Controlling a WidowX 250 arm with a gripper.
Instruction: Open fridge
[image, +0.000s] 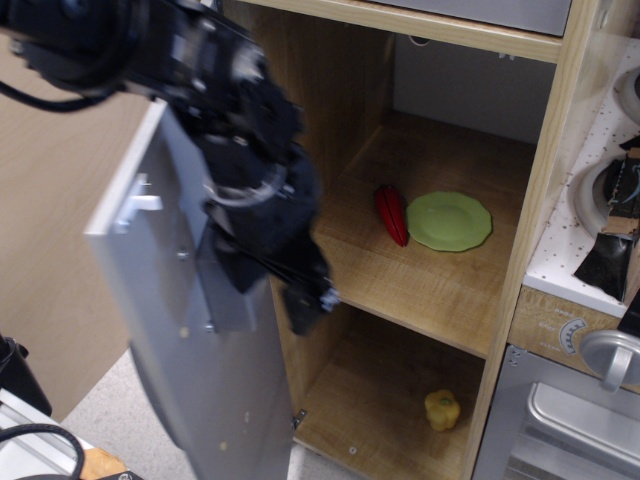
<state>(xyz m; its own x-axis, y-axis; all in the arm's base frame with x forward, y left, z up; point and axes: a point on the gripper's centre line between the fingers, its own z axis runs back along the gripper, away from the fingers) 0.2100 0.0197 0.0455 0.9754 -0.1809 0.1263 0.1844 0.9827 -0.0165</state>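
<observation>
Now our black gripper (305, 305) sits at three o'clock of the tall light-wood fridge's (440, 290) flat grey door (200, 370), upright, swung wide; its jaw state we cannot tell.

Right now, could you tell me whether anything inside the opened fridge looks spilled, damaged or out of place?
Nothing stands out. The fridge door is swung wide open with the arm against its inner face. On the upper shelf a red item lies beside a green plate; a small yellow item sits upright on the lower shelf. No spills or breakage show.

Speckled pale floor (110, 405) carries the fridge (400, 250); wood panel (50, 250) alongside.
</observation>
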